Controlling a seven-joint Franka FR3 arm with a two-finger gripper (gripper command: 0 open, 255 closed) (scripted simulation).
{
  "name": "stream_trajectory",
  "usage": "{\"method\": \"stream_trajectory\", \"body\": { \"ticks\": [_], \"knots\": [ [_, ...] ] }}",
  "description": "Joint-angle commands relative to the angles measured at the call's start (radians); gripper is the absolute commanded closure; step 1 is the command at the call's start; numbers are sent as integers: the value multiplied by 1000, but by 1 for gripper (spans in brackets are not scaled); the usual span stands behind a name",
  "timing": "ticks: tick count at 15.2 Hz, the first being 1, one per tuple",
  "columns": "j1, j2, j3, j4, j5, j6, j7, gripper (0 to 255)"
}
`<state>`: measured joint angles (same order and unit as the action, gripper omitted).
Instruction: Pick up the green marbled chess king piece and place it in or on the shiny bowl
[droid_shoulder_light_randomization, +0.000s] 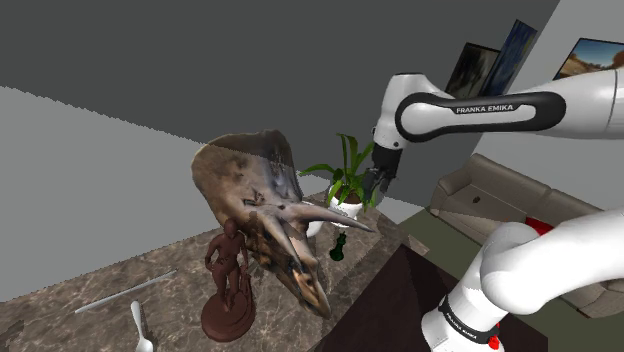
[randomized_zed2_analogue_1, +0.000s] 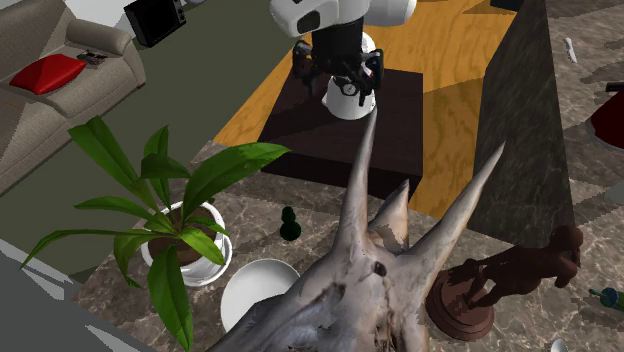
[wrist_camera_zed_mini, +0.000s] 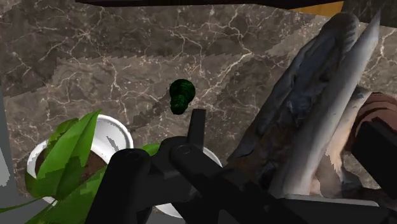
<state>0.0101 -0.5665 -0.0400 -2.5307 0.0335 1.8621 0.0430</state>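
One dark green marbled chess king piece (droid_shoulder_light_randomization: 339, 247) is standing upright on the brown veined stone surface (droid_shoulder_light_randomization: 70, 315), near the edge facing the dark box stand (randomized_zed2_analogue_1: 340, 135). In the second exterior view it is sitting apart from the plain white round bowl (randomized_zed2_analogue_1: 255, 290), a little beyond it toward the stand. The leafy green plant in a white pot (randomized_zed2_analogue_1: 200, 262) is sitting off to that view's left. A large grey-brown horned dinosaur skull (randomized_zed2_analogue_1: 370, 290) is resting just beside the bowl with its long horns pointing toward the stand. In the shoulder view one horn is passing close to the king. Beside the skull a dark brown figurine of a person on a round base (droid_shoulder_light_randomization: 228, 285) is standing, and a pale spoon (droid_shoulder_light_randomization: 141, 328) is lying near it. The white arm's black two-finger gripper (droid_shoulder_light_randomization: 381, 196) is hanging in the air above the plant and the king, touching neither. Its fingers (droid_shoulder_light_randomization: 388, 183) are standing apart and clasping nothing. In the wrist view the king is sitting out ahead of the gripper, with the pot and the bowl nearer to it.
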Motion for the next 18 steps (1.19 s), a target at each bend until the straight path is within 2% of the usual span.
{"method": "stream_trajectory", "body": {
  "ticks": [1, 10, 18],
  "knots": [
    [-3, 59, 0, -18, -15, 73, -10, 0],
    [-26, 364, -5, -42, -101, 381, -34, 0],
    [-49, 688, -22, 35, -213, 611, -11, 0]
  ]
}}
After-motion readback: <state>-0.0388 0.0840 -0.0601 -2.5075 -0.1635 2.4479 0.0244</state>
